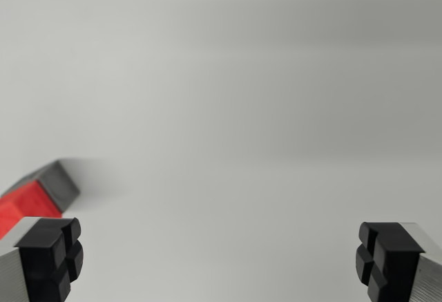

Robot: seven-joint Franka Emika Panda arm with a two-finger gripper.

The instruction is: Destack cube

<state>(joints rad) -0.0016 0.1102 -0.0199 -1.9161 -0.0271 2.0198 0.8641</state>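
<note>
Cube (38, 193) red-grey at wrist view's left, outside wide-apart jaws.

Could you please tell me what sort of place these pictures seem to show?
Probably a bare lab or test bench for robot handling, though little shows. The wrist view has only a plain pale grey surface, the open claw with black rubber pads, and a red and grey block at the wrist view's left.
</note>
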